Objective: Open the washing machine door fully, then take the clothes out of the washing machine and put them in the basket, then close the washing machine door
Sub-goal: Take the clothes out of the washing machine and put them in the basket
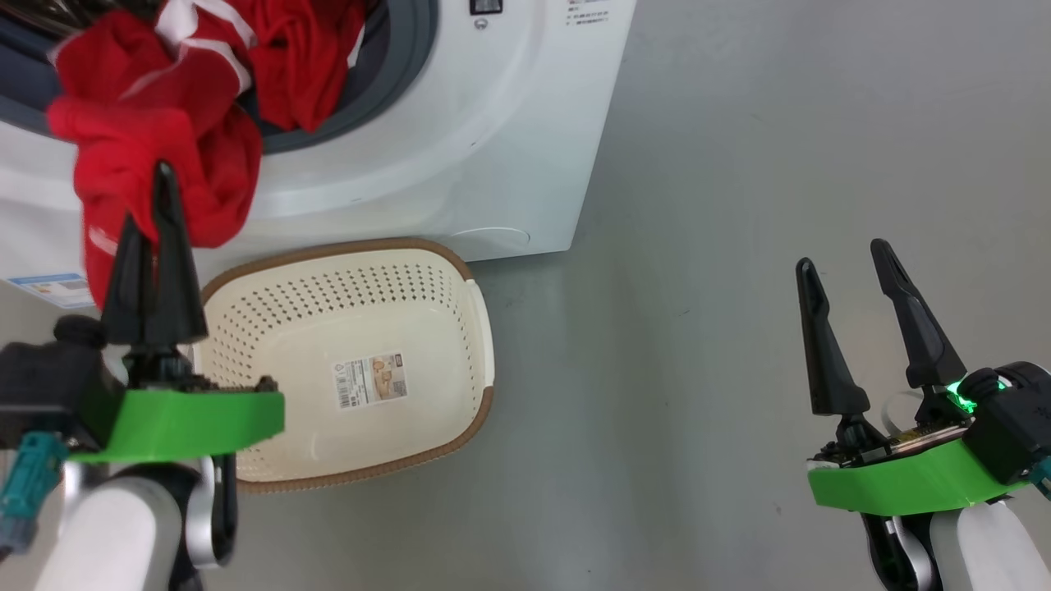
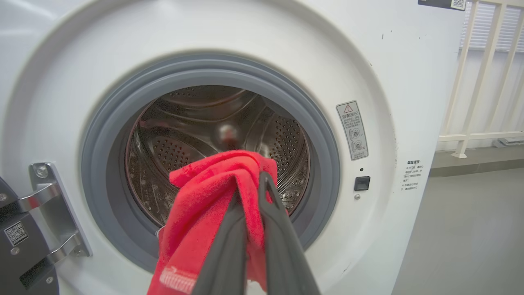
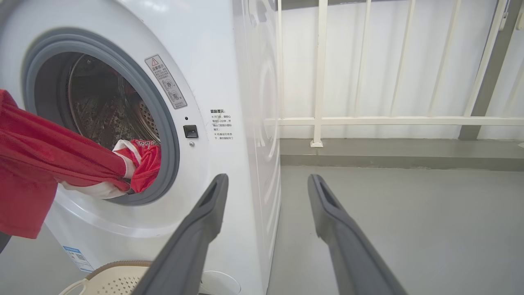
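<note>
The washing machine (image 1: 460,148) is a white box with a grey ring (image 2: 106,135) around its steel drum (image 2: 221,119). Red clothes (image 1: 156,123) with white stripes spill out of the opening and hang down the front. My left gripper (image 1: 148,197) is shut on a fold of the clothes (image 2: 204,196), just outside the opening. Of the washing machine door, a dark hinged edge (image 2: 18,246) shows at the left, swung away. The cream basket (image 1: 460,328) stands on the floor below the opening, holding no clothes. My right gripper (image 1: 842,253) hangs open over bare floor to the right.
Grey floor (image 1: 739,246) spreads to the right of the machine. A white railing (image 3: 319,82) and a low kerb run behind the machine's right side. A paper label (image 1: 369,379) is stuck on the basket's bottom.
</note>
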